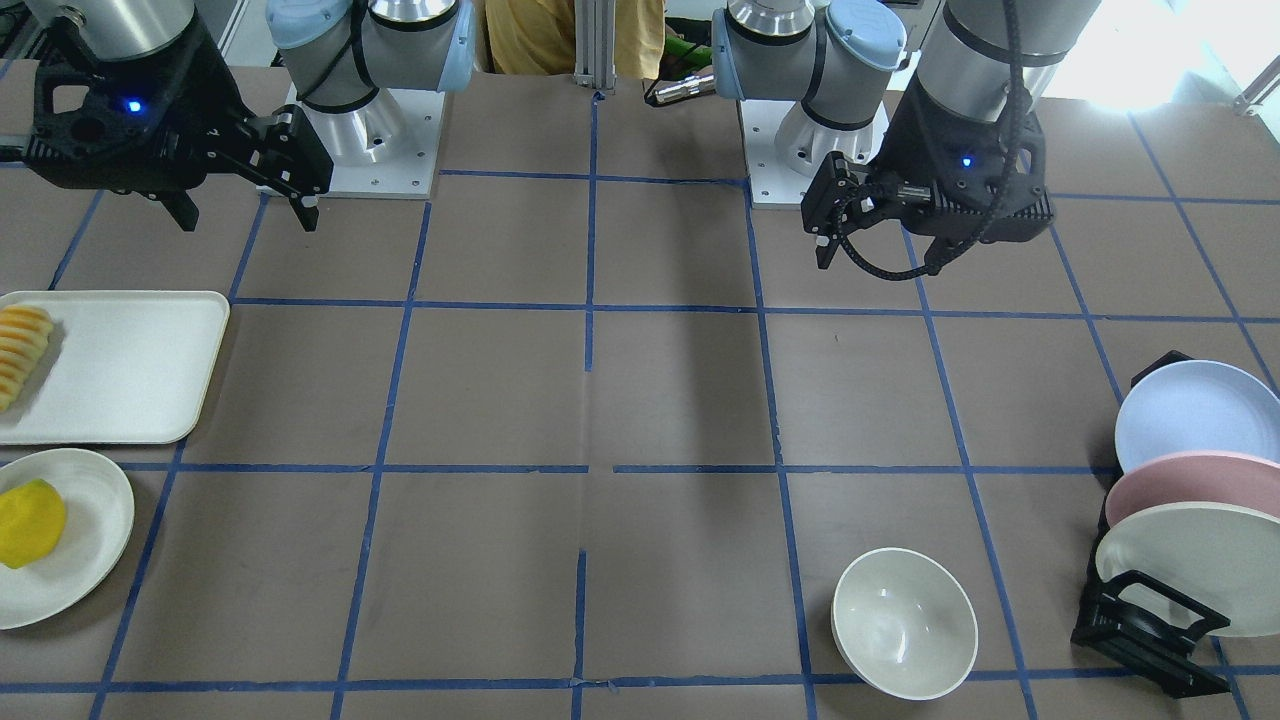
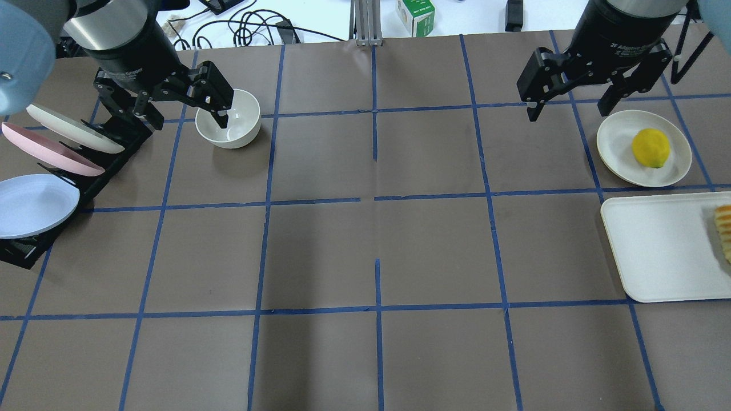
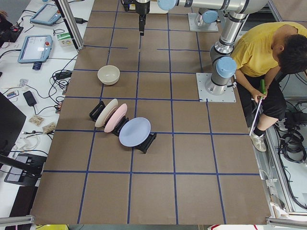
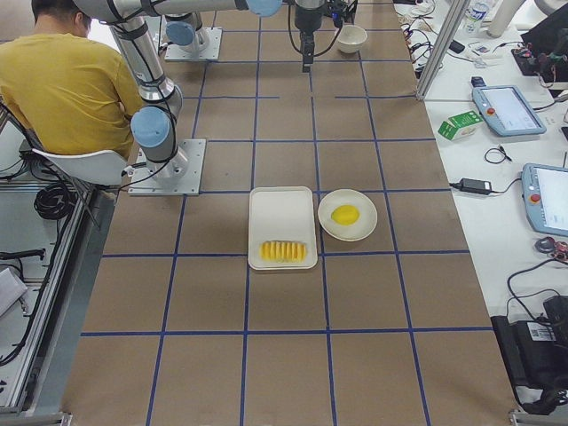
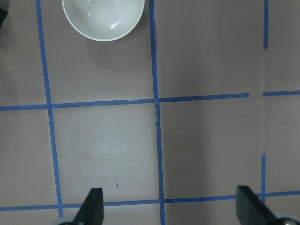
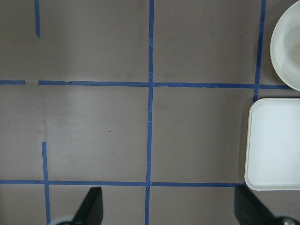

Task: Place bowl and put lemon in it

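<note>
At the far left of my overhead view stands the rack (image 2: 23, 251) of pastel plates (image 2: 34, 202). Just right of it the bowl (image 2: 244, 123) sits upright on the table (image 2: 434, 257).

My left gripper (image 5: 169, 193) hangs above the table with its jaws spread wide and nothing between them. Overhead, one finger (image 2: 221, 114) seems to overlap the bowl's rim. My left wrist camera corrects that: the bowl lies ahead of the fingers and off to one side, apart from them.

Further right, my right gripper (image 2: 568, 108) is also wide open and hovers over bare table. The lemon (image 2: 651, 147) lies just beyond it on a shallow off-white plate (image 2: 617, 157), clear of the fingers. My right wrist camera catches only that plate's rim at its upper right edge.

Beside the plate is a white tray (image 2: 657, 251) carrying a ridged piece (image 2: 724, 231) of bread. Lemon and bowl are well apart, at opposite ends of the table.
</note>
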`<state>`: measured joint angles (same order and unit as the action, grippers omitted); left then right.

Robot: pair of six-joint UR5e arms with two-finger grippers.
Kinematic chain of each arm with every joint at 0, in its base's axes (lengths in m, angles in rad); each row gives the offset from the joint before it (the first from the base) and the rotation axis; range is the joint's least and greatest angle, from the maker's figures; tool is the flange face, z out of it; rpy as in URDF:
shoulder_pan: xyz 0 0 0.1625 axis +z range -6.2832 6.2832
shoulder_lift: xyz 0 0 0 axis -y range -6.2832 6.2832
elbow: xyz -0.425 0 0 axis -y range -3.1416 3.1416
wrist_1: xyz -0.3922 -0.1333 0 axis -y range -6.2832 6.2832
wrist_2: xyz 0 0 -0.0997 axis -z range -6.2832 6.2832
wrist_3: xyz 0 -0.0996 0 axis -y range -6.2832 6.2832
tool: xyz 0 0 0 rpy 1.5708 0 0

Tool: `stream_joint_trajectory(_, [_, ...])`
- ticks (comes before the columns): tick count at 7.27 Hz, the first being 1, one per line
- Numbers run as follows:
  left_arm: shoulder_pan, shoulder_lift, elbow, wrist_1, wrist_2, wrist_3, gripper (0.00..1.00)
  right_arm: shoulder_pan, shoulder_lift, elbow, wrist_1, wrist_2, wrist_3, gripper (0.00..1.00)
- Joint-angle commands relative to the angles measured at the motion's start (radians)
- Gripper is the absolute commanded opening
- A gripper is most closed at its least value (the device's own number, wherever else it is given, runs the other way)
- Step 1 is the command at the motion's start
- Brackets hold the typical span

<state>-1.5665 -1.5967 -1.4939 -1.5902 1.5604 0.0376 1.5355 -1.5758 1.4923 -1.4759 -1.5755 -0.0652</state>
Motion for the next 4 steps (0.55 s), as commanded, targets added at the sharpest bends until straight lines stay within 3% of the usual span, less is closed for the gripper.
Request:
stream_joint_trajectory(1, [-0.003,0.003,0.001,-0.004,0.010,-0.005,1.00,-0.001,-0.007,0.044,-0.015,-0.001,-0.001,1.00])
stream_joint_trajectory(3, [0.006,-0.011,0.000,0.005,-0.005,-0.005,1.00,0.000,0.000,0.048,-0.012,0.018,-0.004,1.00])
stream_joint_trajectory(4, [0.022,-0.064,-0.008,0.104,0.004,0.004,1.00,0.000,0.002,0.048,-0.058,0.019,-0.001,1.00])
